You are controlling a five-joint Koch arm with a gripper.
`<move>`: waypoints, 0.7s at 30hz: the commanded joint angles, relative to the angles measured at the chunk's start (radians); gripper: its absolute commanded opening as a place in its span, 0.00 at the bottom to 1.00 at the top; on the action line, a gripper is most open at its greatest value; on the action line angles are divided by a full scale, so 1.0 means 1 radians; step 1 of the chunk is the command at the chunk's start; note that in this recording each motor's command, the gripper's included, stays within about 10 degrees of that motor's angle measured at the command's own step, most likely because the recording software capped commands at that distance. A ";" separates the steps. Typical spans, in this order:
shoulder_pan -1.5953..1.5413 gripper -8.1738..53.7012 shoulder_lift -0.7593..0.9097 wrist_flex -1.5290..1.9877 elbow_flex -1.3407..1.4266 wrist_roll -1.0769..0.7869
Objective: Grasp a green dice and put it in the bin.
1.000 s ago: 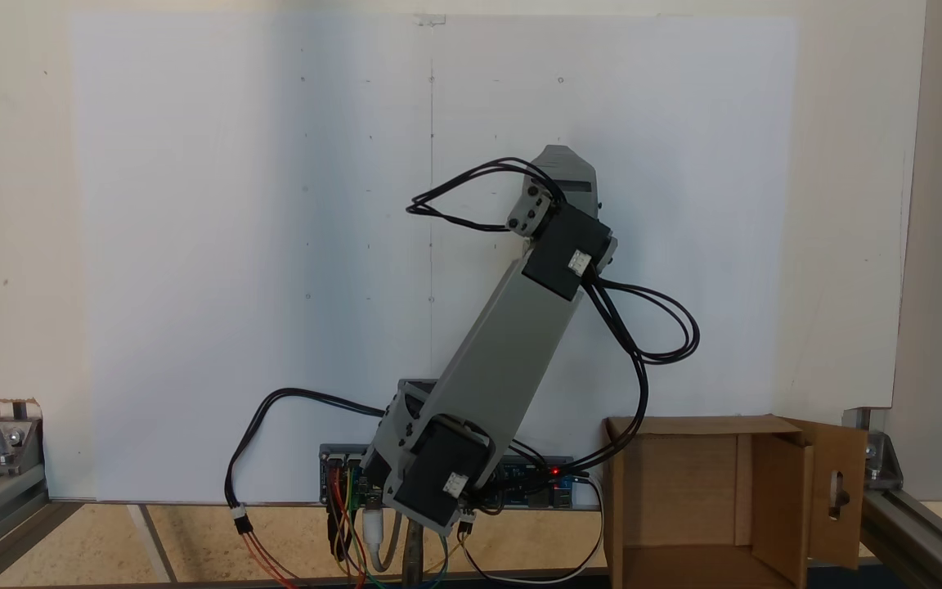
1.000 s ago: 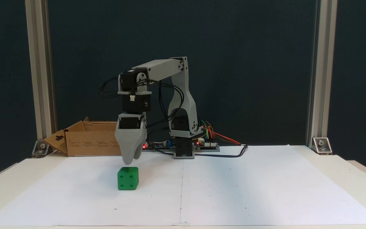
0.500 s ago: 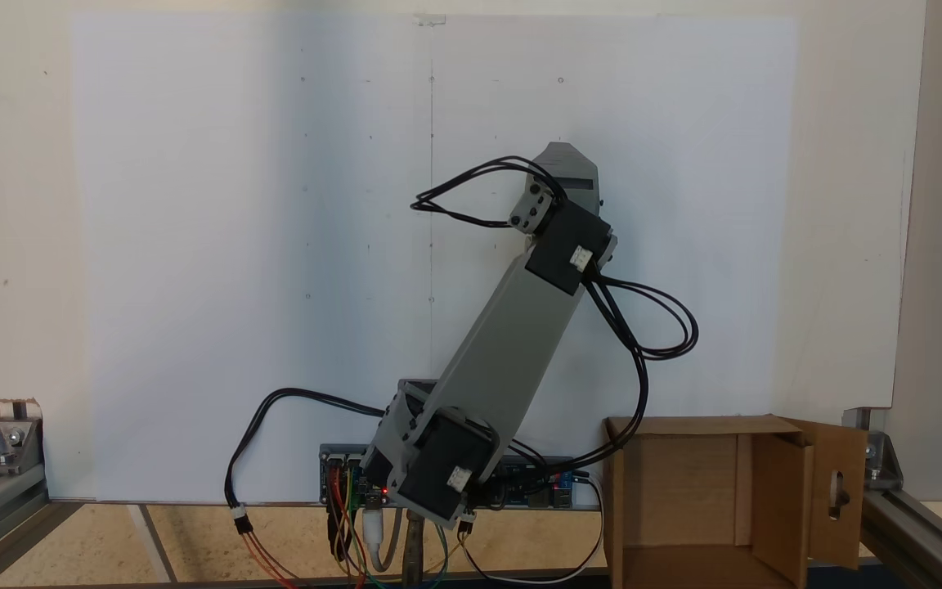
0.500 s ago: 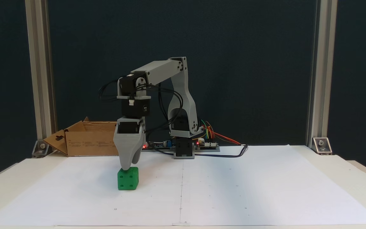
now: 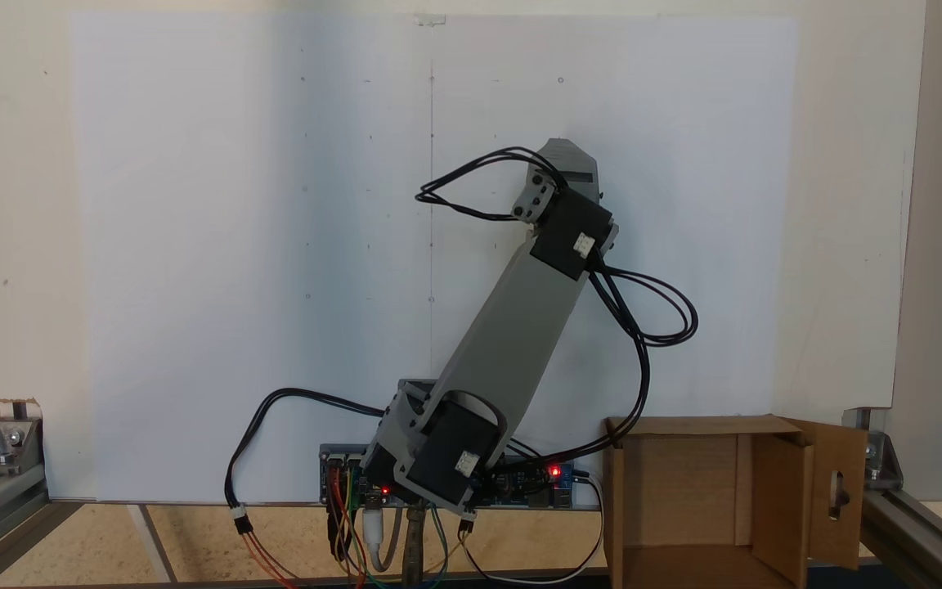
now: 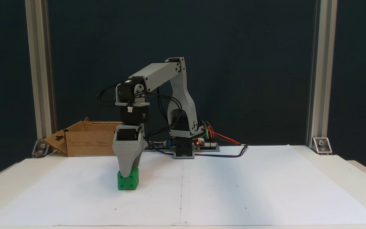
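We judge the step in hand to be some stage of the grasp: the grey printed gripper (image 6: 126, 175) points straight down with its tip set over the upper front face of the small bright green plastic dice with sunken pips (image 6: 128, 182), which sits on the white paper sheet (image 6: 233, 190) covering the table. One jaw lies behind the other for the side camera, so we cannot tell whether the jaws stand apart or have closed on the cube.

Next move, in our reading: make sure of a firm pinch on two opposite faces, lift clear of the paper, then swing toward the brown corrugated cardboard bin with its slotted flap (image 6: 87, 143), which stands well apart at the table's rear edge beside the arm's base (image 6: 183, 149).

Pose: upper link upright, forearm (image 5: 520, 327) angled down and forward, wrist vertical above the dice. Cables loop loosely off the wrist servo (image 5: 573, 239).
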 commanded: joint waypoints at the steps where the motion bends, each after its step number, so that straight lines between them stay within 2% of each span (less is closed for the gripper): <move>1: -0.002 0.80 0.005 -0.017 -0.020 -0.052; 19: -0.006 0.80 -0.052 -0.037 -0.020 -0.052; 21: -0.006 0.76 -0.072 -0.067 -0.021 -0.052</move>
